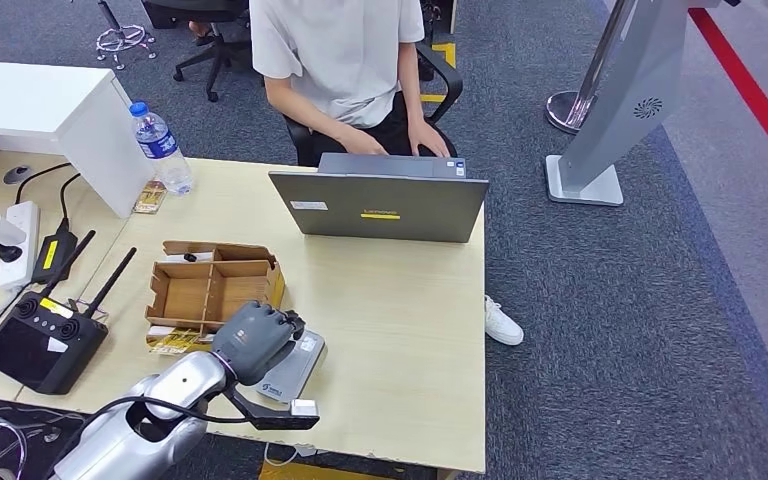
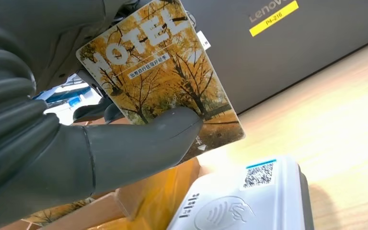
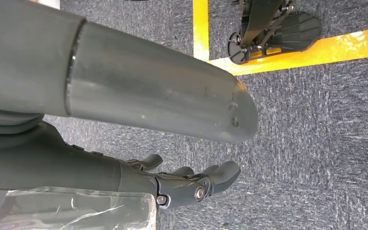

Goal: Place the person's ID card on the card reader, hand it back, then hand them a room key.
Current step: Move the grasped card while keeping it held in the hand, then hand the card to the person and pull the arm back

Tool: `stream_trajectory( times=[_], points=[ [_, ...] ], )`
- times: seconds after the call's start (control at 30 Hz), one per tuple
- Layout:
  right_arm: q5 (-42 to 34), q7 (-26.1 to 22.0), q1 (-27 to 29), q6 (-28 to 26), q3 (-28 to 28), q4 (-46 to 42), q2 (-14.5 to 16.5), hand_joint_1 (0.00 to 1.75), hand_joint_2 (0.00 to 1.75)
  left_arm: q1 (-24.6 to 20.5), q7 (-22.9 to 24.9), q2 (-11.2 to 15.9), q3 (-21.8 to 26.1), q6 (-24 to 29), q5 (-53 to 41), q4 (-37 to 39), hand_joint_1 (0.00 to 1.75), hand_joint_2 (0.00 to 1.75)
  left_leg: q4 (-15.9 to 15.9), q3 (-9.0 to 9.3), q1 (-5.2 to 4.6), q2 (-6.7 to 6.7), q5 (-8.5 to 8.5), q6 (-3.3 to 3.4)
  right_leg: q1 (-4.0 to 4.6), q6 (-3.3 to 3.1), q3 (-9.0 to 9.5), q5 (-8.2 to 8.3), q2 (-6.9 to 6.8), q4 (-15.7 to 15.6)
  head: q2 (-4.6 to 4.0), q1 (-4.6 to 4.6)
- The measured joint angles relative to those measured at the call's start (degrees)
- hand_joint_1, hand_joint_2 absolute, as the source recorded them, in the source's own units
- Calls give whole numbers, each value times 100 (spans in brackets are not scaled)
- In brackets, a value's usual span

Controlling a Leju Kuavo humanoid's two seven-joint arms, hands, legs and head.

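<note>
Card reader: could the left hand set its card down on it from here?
Probably yes. The left hand grips the hotel card just above the card reader, whose white top lies bare, with nothing between them.

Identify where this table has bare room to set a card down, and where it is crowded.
Free: the wide bare tabletop between the laptop, the card reader and the right edge. Crowded: the left side, around the wooden tray, controller and cables.

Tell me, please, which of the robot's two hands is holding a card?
The left hand, which grips the yellow hotel card beside the card reader; the right hand hangs empty over the carpet.
</note>
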Motion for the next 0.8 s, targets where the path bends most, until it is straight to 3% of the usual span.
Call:
stream_trajectory(
  times=[0.33, 0.6, 0.7, 0.8],
  points=[
    [143, 2, 1, 58, -1, 0, 1, 0, 0, -125, 3, 14, -75, -396, 273, 342, 175, 175, 0, 0, 1, 0, 1, 0, 0, 0, 0, 0, 0, 1, 0, -1],
    [306, 0, -1, 104, 0, 0, 1, 0, 0, -439, -508, 410, -276, -927, 1311, 362, 175, 175, -2, 10, 1, -4, 5, -4, 1, -1, 11, 1, -5, 1, 0, -1],
    [309, -7, 8, 103, -3, 0, 1, 0, 0, -471, -537, 500, -281, -354, 1409, 188, 175, 175, -1, 7, 1, -5, 13, -2, 0, -1, 5, 4, -7, 1, 0, -5],
    [352, -19, 5, 93, -19, 0, 5, 0, 0, -469, -267, 271, -194, 710, 865, -142, 175, 175, 1, -4, -1, -19, 20, 5, 0, 4, 4, 8, -24, 1, 0, -4]
  ],
)
